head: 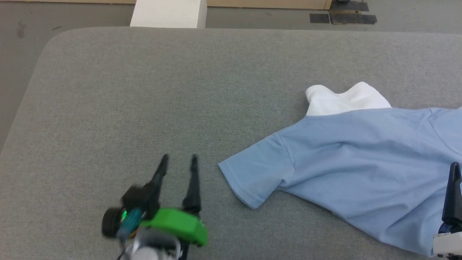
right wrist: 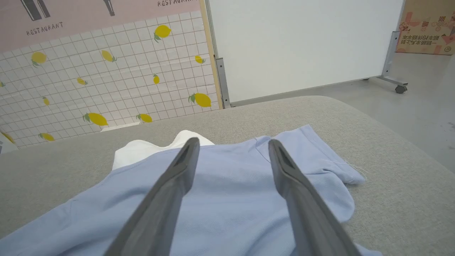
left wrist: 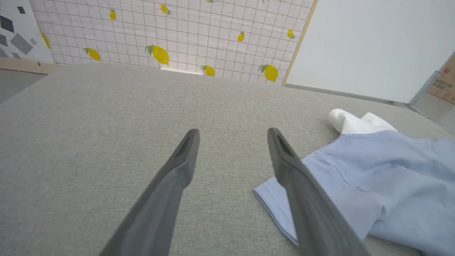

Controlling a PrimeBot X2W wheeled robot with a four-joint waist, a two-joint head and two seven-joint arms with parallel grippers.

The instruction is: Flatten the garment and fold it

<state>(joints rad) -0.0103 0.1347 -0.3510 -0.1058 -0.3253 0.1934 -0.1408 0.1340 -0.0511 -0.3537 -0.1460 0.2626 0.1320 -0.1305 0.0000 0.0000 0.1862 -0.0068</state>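
Over garment (right wrist: 231,202) right hand (right wrist: 231,142), beside it left hand (left wrist: 233,132): spread, empty.

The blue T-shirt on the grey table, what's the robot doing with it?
A two-armed robot is facing a light blue T-shirt lying on the grey padded table. Nothing is holding it right now: both tools are open. The left tool is over bare table beside one short sleeve, and the right tool is over the shirt's body. The shirt is spread out but wrinkled, with a white part poking out at the far edge, and it is not folded yet.
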